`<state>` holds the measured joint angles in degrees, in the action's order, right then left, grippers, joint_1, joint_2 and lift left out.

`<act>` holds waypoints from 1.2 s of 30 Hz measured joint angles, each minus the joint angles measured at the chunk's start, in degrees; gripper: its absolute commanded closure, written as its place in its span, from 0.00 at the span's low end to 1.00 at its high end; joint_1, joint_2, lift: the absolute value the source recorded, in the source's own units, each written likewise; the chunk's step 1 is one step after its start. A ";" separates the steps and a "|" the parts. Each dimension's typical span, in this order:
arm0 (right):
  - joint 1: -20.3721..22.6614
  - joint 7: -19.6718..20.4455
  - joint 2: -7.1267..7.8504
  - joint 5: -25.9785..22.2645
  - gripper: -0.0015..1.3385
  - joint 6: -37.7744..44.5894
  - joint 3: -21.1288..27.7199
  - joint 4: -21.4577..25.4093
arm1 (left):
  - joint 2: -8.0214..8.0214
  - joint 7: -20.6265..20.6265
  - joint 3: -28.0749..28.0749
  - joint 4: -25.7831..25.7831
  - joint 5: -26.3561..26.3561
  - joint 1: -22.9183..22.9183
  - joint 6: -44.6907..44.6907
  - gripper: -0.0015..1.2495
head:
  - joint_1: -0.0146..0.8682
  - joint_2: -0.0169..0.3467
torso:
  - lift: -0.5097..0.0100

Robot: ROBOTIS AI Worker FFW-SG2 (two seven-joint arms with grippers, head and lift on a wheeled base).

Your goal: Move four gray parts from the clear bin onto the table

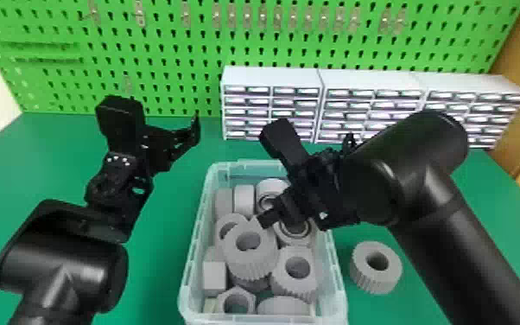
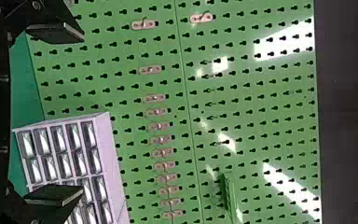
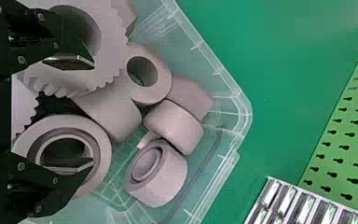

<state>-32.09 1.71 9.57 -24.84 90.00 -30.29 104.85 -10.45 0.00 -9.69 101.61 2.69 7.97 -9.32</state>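
A gray gear (image 1: 376, 280) lies on the tabletop (image 1: 160, 259) by the right edge of the clear bin (image 1: 191, 268). Probably a second pick: spread above gray parts (image 3: 109, 51), the right claw (image 3: 92, 113) must grip one. The left claw (image 2: 82, 113) stands wide.

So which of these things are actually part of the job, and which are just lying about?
Part of the job:
clear bin
gray parts inside it
gray toothed ring right of it
green table
right gripper, open over the bin

Just there:
drawer cabinets at the back
green pegboard behind them
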 measured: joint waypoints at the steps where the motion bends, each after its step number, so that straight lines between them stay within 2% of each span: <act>1: -0.10 0.00 0.05 -0.13 0.39 0.00 -0.14 0.00 | 0.00 0.00 0.06 0.00 -0.02 0.01 -0.01 0.11 | 0.79 0.12 | 0.89; 15: -0.72 0.00 0.50 -1.20 0.39 0.00 -1.93 0.00 | 0.02 0.00 0.89 0.08 -0.23 0.19 0.00 0.11 | 0.79 0.12 | 0.89; 20: -0.35 0.04 1.70 -2.40 0.39 0.00 -0.88 0.55 | 0.08 0.00 0.90 0.08 -0.25 0.27 0.00 0.11 | 0.79 0.12 | 0.89; 27: 1.85 0.04 3.76 -3.29 0.39 0.00 2.38 4.68 | 0.09 0.00 1.04 0.08 -0.32 0.19 0.00 0.11 | 0.79 0.12 | 0.89; 36: 2.98 0.02 4.46 -4.58 0.39 0.00 2.22 5.39 | 0.15 0.00 0.88 0.08 -0.27 0.16 0.00 0.11 | 0.79 0.12 | 0.89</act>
<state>-29.11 1.73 14.02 -29.43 90.00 -28.07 110.25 -10.31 0.00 -8.81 101.69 2.42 8.14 -9.31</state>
